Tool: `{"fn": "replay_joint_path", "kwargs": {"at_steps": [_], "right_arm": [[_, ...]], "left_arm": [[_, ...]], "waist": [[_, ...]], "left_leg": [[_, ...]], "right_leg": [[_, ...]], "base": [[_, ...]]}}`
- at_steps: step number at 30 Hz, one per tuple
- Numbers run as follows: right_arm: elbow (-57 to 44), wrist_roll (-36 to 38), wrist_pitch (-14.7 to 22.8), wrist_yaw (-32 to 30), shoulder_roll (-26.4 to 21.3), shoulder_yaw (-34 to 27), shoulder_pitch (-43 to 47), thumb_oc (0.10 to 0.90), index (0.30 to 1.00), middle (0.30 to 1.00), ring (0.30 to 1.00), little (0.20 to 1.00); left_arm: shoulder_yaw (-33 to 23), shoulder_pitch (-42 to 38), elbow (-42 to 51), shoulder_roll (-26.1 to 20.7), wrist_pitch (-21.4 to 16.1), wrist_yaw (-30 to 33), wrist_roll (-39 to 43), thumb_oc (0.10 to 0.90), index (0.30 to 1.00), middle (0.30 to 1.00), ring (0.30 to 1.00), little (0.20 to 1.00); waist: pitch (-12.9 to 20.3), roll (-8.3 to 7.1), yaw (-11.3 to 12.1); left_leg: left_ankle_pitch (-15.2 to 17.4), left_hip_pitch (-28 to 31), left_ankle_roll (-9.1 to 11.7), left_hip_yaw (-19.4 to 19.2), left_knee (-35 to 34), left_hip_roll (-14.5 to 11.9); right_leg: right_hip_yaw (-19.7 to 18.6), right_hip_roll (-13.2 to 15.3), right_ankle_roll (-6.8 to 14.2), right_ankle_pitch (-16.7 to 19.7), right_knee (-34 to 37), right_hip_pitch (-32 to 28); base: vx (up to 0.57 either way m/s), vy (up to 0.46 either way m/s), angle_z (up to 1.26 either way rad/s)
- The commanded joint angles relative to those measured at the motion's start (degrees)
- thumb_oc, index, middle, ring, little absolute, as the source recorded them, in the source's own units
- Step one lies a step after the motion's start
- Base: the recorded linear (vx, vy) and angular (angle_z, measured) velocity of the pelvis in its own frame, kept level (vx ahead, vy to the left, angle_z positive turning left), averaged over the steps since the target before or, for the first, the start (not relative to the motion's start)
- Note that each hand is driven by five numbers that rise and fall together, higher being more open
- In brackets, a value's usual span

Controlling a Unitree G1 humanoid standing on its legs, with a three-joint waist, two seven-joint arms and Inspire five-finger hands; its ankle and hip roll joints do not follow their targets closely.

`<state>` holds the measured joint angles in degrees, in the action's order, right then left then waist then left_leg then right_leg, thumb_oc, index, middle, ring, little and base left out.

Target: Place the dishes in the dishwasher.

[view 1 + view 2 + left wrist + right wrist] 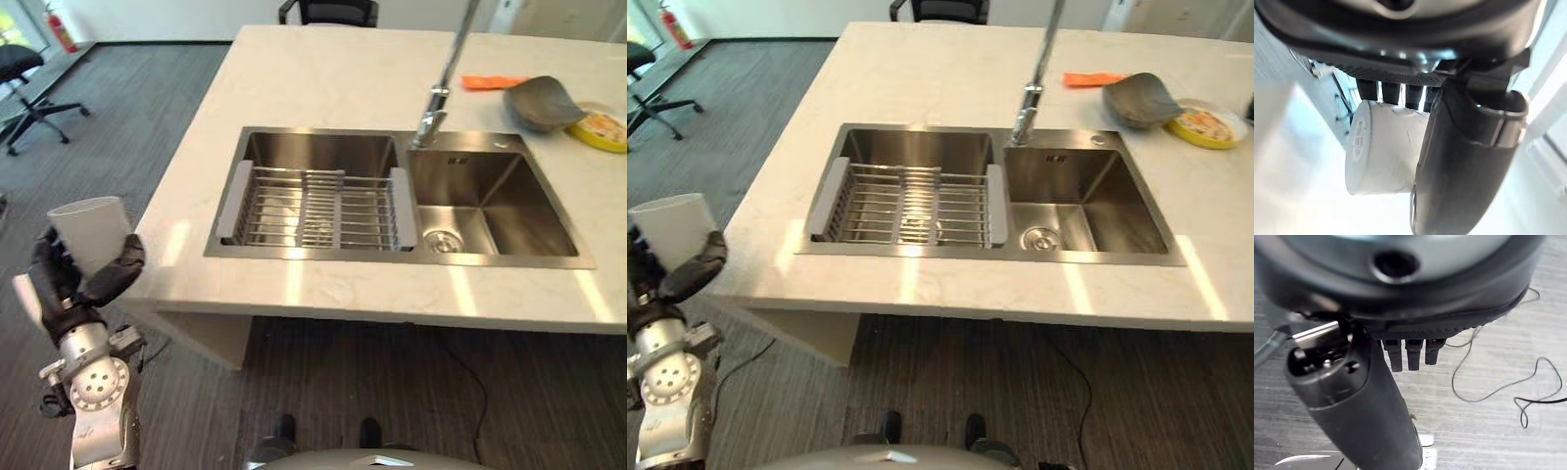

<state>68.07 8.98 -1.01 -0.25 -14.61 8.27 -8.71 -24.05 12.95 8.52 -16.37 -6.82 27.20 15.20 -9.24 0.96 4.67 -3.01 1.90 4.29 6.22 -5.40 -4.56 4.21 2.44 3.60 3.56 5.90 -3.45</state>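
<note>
Gripping the white cup (90,233) upright, mouth up, the left hand (83,279) curls round it, left of and apart from the counter (323,78).

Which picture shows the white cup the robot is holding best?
The left eye view shows it best: the whole white plastic cup stands upright in the left hand, beside the counter. The right eye view shows it at the picture's edge. The left wrist view shows its base, very close, behind the thumb.
</note>
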Motion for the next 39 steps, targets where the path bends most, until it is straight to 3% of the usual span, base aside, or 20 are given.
{"fn": "replay_joint_path", "kwargs": {"at_steps": [1, 5, 6, 8, 9, 10, 14, 15, 20, 23, 24, 25, 28, 29, 30, 31, 32, 33, 34, 39], "right_arm": [[0.5, 0.6, 3.1, -1.0, -1.1, 0.5, 4.7, 0.8, 0.9, 0.9, 0.9, 0.9], [1.7, -0.4, 3.5, -2.2, -2.9, 0.0, 5.3, 0.8, 0.9, 0.9, 0.9, 0.9], [1.9, -1.0, 3.8, -2.6, -3.5, -0.2, 5.7, 0.8, 0.9, 0.9, 0.9, 0.9], [2.5, -1.5, 4.6, -3.5, -4.3, -0.6, 6.7, 0.8, 0.9, 0.9, 0.9, 0.9], [2.6, -1.5, 4.7, -3.5, -4.3, -0.6, 6.7, 0.8, 0.9, 0.9, 0.9, 0.9], [2.5, -0.1, 4.9, -4.1, -3.8, -2.0, 6.6, 0.8, 0.9, 0.9, 0.9, 0.9], [2.3, 3.9, 4.6, -4.8, -1.7, -6.7, 5.3, 0.8, 0.9, 0.9, 0.9, 0.9], [1.9, 3.7, 4.3, -5.0, -1.0, -6.8, 5.6, 0.8, 0.9, 0.9, 0.9, 0.9], [3.0, 2.3, 3.4, -5.4, -0.3, -6.6, 5.8, 0.8, 0.9, 0.9, 0.9, 0.9], [4.1, 1.7, 2.9, -6.0, 0.2, -6.5, 6.3, 0.8, 0.9, 0.9, 0.9, 0.9], [4.9, 0.0, 2.3, -5.5, 1.3, -5.5, 6.2, 0.8, 0.9, 0.9, 0.9, 0.9], [4.8, -0.8, 2.1, -5.1, 2.7, -4.7, 5.7, 0.8, 0.9, 0.9, 0.9, 0.9], [4.6, -0.8, 2.1, -5.2, 3.7, -4.7, 5.2, 0.8, 0.9, 0.9, 0.9, 0.9], [4.1, 2.4, 2.3, -5.3, 4.3, -5.5, 5.9, 0.8, 0.9, 0.9, 0.9, 0.9], [4.2, 2.4, 2.3, -5.3, 4.3, -5.6, 5.9, 0.8, 0.9, 0.9, 0.9, 0.9], [4.4, 4.0, 2.3, -5.1, 4.3, -5.7, 5.9, 0.8, 0.9, 0.9, 0.9, 0.9], [5.2, 6.2, 2.1, -4.2, 4.6, -5.1, 4.9, 0.8, 0.9, 0.9, 0.9, 0.9], [5.3, 7.1, 2.4, -4.4, 4.6, -4.9, 4.7, 0.8, 0.9, 0.9, 0.9, 0.9], [5.8, 8.0, 2.5, -4.9, 4.6, -5.0, 4.6, 0.8, 0.9, 0.9, 0.9, 0.9], [8.2, 10.1, 2.4, -6.1, 4.7, -6.0, 4.8, 0.8, 0.9, 0.9, 0.9, 0.9]], "left_arm": [[-4.3, -5.8, 7.6, -1.7, -10.7, 3.9, 1.0, 0.4, 0.3, 0.3, 0.3, 0.3], [-2.3, -6.9, 8.5, -1.6, -11.2, 4.7, -0.7, 0.4, 0.3, 0.3, 0.3, 0.3], [-1.8, -7.2, 8.6, -1.8, -11.0, 4.9, -1.6, 0.4, 0.3, 0.3, 0.3, 0.3], [0.2, -8.9, 8.5, -2.0, -11.6, 5.6, -2.2, 0.4, 0.3, 0.3, 0.3, 0.3], [0.3, -9.0, 8.4, -2.1, -11.6, 5.7, -2.2, 0.4, 0.3, 0.3, 0.3, 0.3], [0.9, -10.1, 9.0, -1.6, -11.9, 6.8, -2.6, 0.4, 0.3, 0.3, 0.3, 0.3], [2.3, -12.2, 9.7, -1.8, -12.1, 7.0, -4.7, 0.4, 0.3, 0.3, 0.3, 0.3], [3.3, -11.8, 9.9, -1.6, -11.7, 6.6, -5.7, 0.4, 0.3, 0.3, 0.3, 0.3], [3.7, -11.0, 10.5, -2.1, -9.5, 5.1, -6.7, 0.4, 0.3, 0.3, 0.3, 0.3], [3.5, -10.1, 10.9, -2.6, -8.9, 4.1, -7.6, 0.4, 0.3, 0.3, 0.3, 0.3], [3.0, -9.1, 11.2, -2.6, -8.7, 3.2, -7.5, 0.4, 0.3, 0.3, 0.3, 0.3], [3.3, -8.7, 11.1, -2.6, -8.2, 2.5, -7.0, 0.4, 0.3, 0.3, 0.3, 0.3], [4.8, -9.1, 11.1, -2.9, -7.6, 2.0, -7.0, 0.4, 0.3, 0.3, 0.3, 0.3], [8.5, -10.5, 10.1, -2.7, -8.3, 1.8, -5.2, 0.4, 0.3, 0.3, 0.3, 0.3], [8.5, -10.6, 10.1, -2.7, -8.3, 1.8, -5.2, 0.4, 0.3, 0.3, 0.3, 0.3], [10.4, -11.2, 9.8, -2.7, -8.3, 1.0, -4.8, 0.4, 0.3, 0.3, 0.3, 0.3], [13.6, -12.8, 8.8, -3.4, -7.7, -0.8, -4.9, 0.4, 0.3, 0.3, 0.3, 0.3], [15.3, -13.9, 8.6, -4.2, -7.3, -1.8, -5.8, 0.4, 0.3, 0.3, 0.3, 0.3], [16.2, -14.8, 8.6, -4.5, -7.0, -2.2, -6.8, 0.4, 0.3, 0.3, 0.3, 0.3], [17.3, -16.5, 7.6, -5.1, -6.3, -0.8, -10.0, 0.4, 0.3, 0.3, 0.3, 0.3]], "waist": [[-1.8, -1.81, 2.7], [-2.7, -0.56, 5.6], [-2.9, -0.67, 5.6], [-2.0, -1.13, 4.2], [-2.1, -1.03, 4.1], [-1.7, -1.27, 2.6], [1.2, -1.02, -1.6], [2.6, -0.56, -1.8], [4.1, -0.77, -1.8], [3.9, -1.32, -0.6], [3.6, -1.75, 0.7], [2.8, -2.66, 1.3], [1.9, -3.39, 0.5], [-0.3, -3.78, -3.8], [-0.2, -3.8, -3.7], [-0.8, -3.45, -5.5], [-0.9, -2.91, -8.3], [-1.2, -2.81, -9.2], [-1.0, -2.92, -9.2], [-0.4, -4.34, -7.4]], "left_leg": [[2.8, -3.3, 2.6, 0.5, 4.1, 0.5], [-5.1, -10.8, 6.1, 3.7, 0.4, 0.7], [-5.6, -12.3, 6.1, 1.5, 0.4, 0.2], [-5.3, -10.1, 5.7, -8.2, 1.7, -4.6], [-5.2, -10.0, 5.7, -8.0, 1.7, -4.7], [-4.8, -8.1, 6.0, -14.0, 4.6, -7.7], [-4.8, 1.4, 9.5, -26.3, 6.3, -14.5], [-4.1, 4.3, 10.4, -26.7, 4.8, -14.3], [-0.6, 3.7, 9.0, -28.3, 1.1, -13.6], [1.6, 3.0, 7.4, -27.0, 0.9, -11.3], [3.7, 2.6, 6.0, -25.7, 0.7, -8.7], [5.3, 2.3, 4.0, -24.0, 0.5, -6.0], [7.1, 2.4, 2.0, -21.1, 0.4, -3.3], [6.4, 2.4, 1.3, -17.5, 0.4, -1.9], [6.4, 2.3, 1.3, -17.6, 0.4, -1.9], [6.2, 2.4, 1.0, -14.7, 0.4, -1.3], [5.8, 2.3, 0.2, -8.6, 0.4, 0.6], [4.8, 1.5, -0.3, -5.1, 0.4, 1.7], [5.4, 1.4, -0.5, -3.4, 0.4, 2.5], [5.4, 1.2, -0.2, 0.2, 0.4, 2.9]], "right_leg": [[5.0, 3.0, 1.7, -6.5, -0.9, -1.0], [13.9, 4.6, 1.7, -7.6, -0.9, 2.0], [16.6, 5.8, 1.9, -7.2, -0.9, 2.5], [23.3, 7.3, 1.7, -6.4, -0.9, 3.1], [23.5, 7.2, 1.7, -6.5, -0.9, 2.9], [27.0, 7.9, 1.7, -5.7, -0.9, 2.7], [33.7, 11.0, 2.3, -3.7, -1.4, 2.3], [36.5, 12.3, 2.9, -1.9, -1.7, 1.7], [39.7, 15.5, 4.9, 2.2, -2.1, 0.0], [40.4, 17.4, 6.1, 4.1, -2.6, -0.6], [40.5, 19.3, 6.8, 5.0, -3.9, -1.1], [39.9, 21.5, 7.6, 5.1, -7.1, -1.8], [36.6, 23.1, 8.5, 5.6, -12.9, -1.1], [18.3, 17.6, 7.3, 2.4, -16.2, 4.6], [18.2, 17.6, 7.3, 2.3, -16.3, 4.8], [10.4, 13.4, 7.1, -0.2, -16.6, 6.1], [-3.3, 4.2, 5.4, -5.9, -15.3, 6.9], [-8.4, 1.5, 4.2, -5.9, -14.1, 7.6], [-9.5, 0.8, 3.7, -5.8, -12.0, 8.0], [-3.1, 3.6, 3.6, -3.7, -5.6, 4.6]], "base": [[-0.08, -0.131, 0.54], [-0.18, -0.068, 1.59], [-0.3, -0.142, 1.3], [-0.21, -0.122, 1.71], [-0.19, -0.049, 2.83], [-0.09, -0.018, 2.76], [-0.12, 0.147, 1.72], [-0.02, 0.257, 1.6], [-0.01, 0.24, 1.17], [0.0, 0.234, 0.54], [0.06, 0.437, 0.28], [0.06, 0.444, 0.16], [0.16, 0.278, 0.49], [0.16, 0.238, 1.1], [0.16, 0.244, 1.78], [0.27, 0.191, 1.94], [0.3, 0.213, 1.66], [0.31, 0.138, 1.47], [0.2, 0.013, 2.2], [0.11, -0.081, 1.33]]}}
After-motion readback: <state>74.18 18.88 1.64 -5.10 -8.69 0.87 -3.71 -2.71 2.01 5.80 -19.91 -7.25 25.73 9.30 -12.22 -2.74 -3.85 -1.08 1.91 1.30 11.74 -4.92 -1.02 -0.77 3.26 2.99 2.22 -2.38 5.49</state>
